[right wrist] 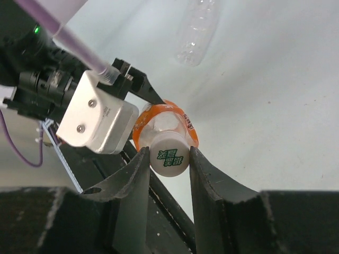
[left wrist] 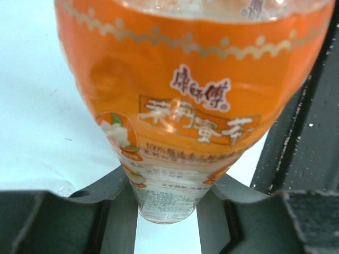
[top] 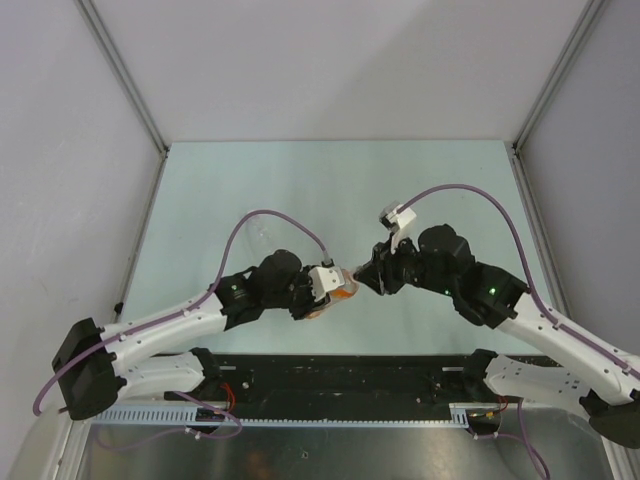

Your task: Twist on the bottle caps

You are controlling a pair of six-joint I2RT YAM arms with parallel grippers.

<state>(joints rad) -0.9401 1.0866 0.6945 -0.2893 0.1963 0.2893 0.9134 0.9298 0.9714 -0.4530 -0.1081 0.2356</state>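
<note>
**Ana:** Where is the orange bottle at this moment?

**Ben:** It is in the left claw. The two fingers of that claw press on it from both sides, so the claw is clamped on the bottle. In the top view the bottle is between the two arms, above the near part of the bench, and its mouth points toward the right arm.

**Ana:** Does the bottle touch the bench?

**Ben:** No, the left claw holds it above the bench. In the left wrist view I see the orange label with white writing, very close, and the pale bench behind it.

**Ana:** And the cap?

**Ben:** It is white with green print on its top. The right claw is closed on it, one finger on each side, both touching. The cap sits at the mouth of the orange bottle, in line with the neck. How far it is turned on the thread I cannot see.

**Ana:** Is there some other bottle?

**Ben:** Yes, a clear bottle. In the right wrist view it lies on its side on the bench, well apart from both claws.
</note>
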